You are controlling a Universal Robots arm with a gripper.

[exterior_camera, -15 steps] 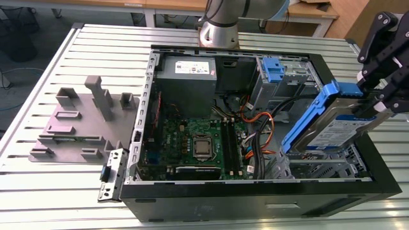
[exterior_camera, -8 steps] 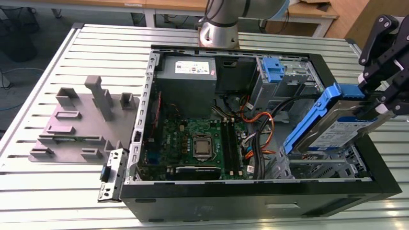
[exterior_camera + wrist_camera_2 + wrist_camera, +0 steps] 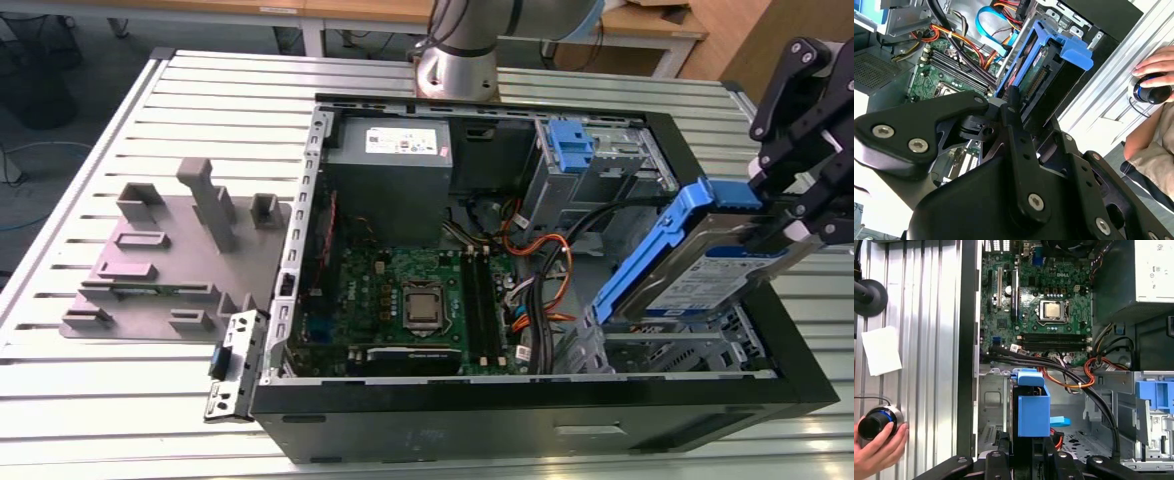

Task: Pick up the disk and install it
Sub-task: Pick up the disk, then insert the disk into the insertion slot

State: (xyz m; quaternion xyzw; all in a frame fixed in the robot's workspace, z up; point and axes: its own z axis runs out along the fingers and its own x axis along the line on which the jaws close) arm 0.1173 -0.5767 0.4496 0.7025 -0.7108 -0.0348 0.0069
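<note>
The disk [image 3: 707, 270], a silver-grey drive with a white-and-blue label in a blue plastic rail frame [image 3: 650, 250], hangs tilted above the drive bay [image 3: 681, 350] at the open computer case's corner on the exterior view's right. My gripper [image 3: 785, 222] is opening around the disk's upper end. The disk's lower end reaches down to the bay's rim. In the first wrist view the blue frame [image 3: 1033, 410] sits just ahead of my gripper [image 3: 1024, 452], over the metal bay [image 3: 991, 405]. The second wrist view shows the disk's underside [image 3: 1040, 70] beyond the gripper's black linkage.
The open case [image 3: 534, 405] holds a motherboard [image 3: 414, 300], a grey power-supply box [image 3: 400, 150], loose cables [image 3: 541, 260] and a second blue-railed cage [image 3: 571, 150]. A grey moulded holder [image 3: 174, 250] lies outside the case at the exterior view's left. A person's hand [image 3: 879, 445] grips a knob beside the case.
</note>
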